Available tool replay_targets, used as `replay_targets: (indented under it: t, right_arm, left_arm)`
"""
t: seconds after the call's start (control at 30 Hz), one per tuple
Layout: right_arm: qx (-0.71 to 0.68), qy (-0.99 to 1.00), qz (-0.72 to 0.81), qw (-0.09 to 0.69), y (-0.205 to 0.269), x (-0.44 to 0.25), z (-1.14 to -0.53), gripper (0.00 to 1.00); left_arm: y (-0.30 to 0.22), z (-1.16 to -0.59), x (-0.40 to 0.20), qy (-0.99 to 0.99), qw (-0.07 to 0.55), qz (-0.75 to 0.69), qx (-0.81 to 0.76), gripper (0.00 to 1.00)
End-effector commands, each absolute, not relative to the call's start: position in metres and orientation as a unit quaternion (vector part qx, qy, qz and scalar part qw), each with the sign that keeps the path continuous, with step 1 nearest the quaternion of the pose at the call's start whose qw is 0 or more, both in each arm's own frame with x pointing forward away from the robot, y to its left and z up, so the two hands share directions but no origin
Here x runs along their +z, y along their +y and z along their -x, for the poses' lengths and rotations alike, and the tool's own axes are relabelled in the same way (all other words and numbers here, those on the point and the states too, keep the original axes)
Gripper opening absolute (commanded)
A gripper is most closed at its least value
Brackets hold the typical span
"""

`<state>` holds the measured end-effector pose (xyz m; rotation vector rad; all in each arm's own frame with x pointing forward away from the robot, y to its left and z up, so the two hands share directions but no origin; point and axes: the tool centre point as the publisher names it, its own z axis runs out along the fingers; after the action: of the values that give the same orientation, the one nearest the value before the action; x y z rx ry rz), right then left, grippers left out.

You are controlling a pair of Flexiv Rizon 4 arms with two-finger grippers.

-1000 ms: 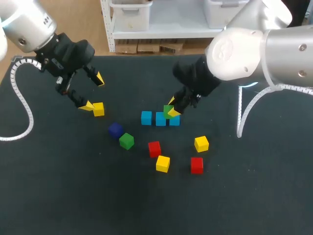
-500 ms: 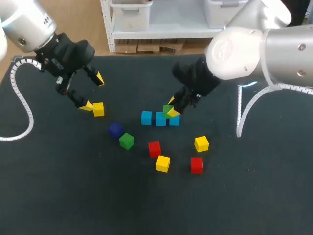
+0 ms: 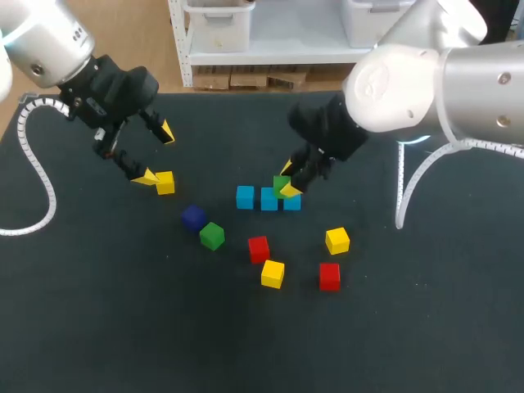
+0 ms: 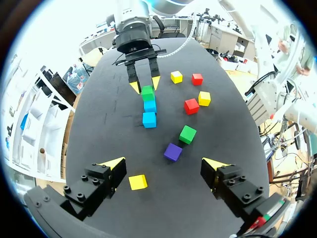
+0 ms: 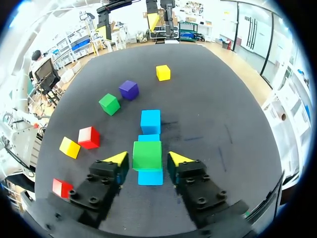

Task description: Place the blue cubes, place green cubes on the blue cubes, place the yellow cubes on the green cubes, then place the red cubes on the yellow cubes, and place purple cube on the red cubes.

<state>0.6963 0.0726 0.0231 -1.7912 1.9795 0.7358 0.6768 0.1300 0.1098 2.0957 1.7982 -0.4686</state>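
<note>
Head view first: you're looking at the blue row (image 3: 268,199), three blue cubes lying side by side, so that bottom layer is looking done. Your right gripper (image 3: 286,180) is sitting around the first green cube (image 3: 281,185), which is resting on top of the row's right end. Your left gripper (image 3: 155,154) is hanging spread wide, well off the row's left end, with the far yellow cube (image 3: 165,182) lying just beside one of its tips. On the near side of the row, the purple cube (image 3: 193,217), the second green cube (image 3: 212,236), the closer red cube (image 3: 259,248), the outer red cube (image 3: 329,276), the low yellow cube (image 3: 273,273) and the right yellow cube (image 3: 337,240) are all sitting loose on the table.

Left wrist view: your left gripper is gaping with nothing between its fingers. The far yellow cube is lying just ahead of one finger, and the row is running away beyond it, with the first green cube topping its far end.

Right wrist view: the first green cube is sitting right on the row's nearest end, probably overlapping the seam between two blues. Your right gripper is letting go of it.

So you're getting one green up. The other green, every yellow, both reds and the purple are waiting.
</note>
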Motion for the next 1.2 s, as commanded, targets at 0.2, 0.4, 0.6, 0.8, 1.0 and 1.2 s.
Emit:
replay_targets:
  t: [0.2,0.4,0.6,0.8,1.0,1.2]
  right_arm:
    - [0.26,0.706,0.632,0.187,0.069,0.026,-0.699,1.0]
    - [0.248,0.711,0.626,0.203,0.057,0.039,-0.7,1.0]
    - [0.248,0.714,0.618,0.217,0.031,0.05,-0.697,1.0]
    - [0.252,0.717,0.606,0.236,-0.002,0.059,-0.69,1.0]
    - [0.263,0.719,0.595,0.245,-0.028,0.063,-0.682,1.0]
    - [0.266,0.725,0.585,0.248,-0.041,0.061,-0.677,1.0]
  left_arm:
    - [0.131,-0.677,0.109,0.631,0.171,-0.738,-0.165,1.0]
    - [0.131,-0.677,0.109,0.631,0.171,-0.738,-0.165,1.0]
    - [0.131,-0.677,0.109,0.631,0.171,-0.738,-0.165,1.0]
    - [0.131,-0.677,0.109,0.631,0.171,-0.738,-0.165,1.0]
    - [0.131,-0.677,0.109,0.631,0.171,-0.738,-0.165,1.0]
    - [0.131,-0.677,0.109,0.631,0.171,-0.738,-0.165,1.0]
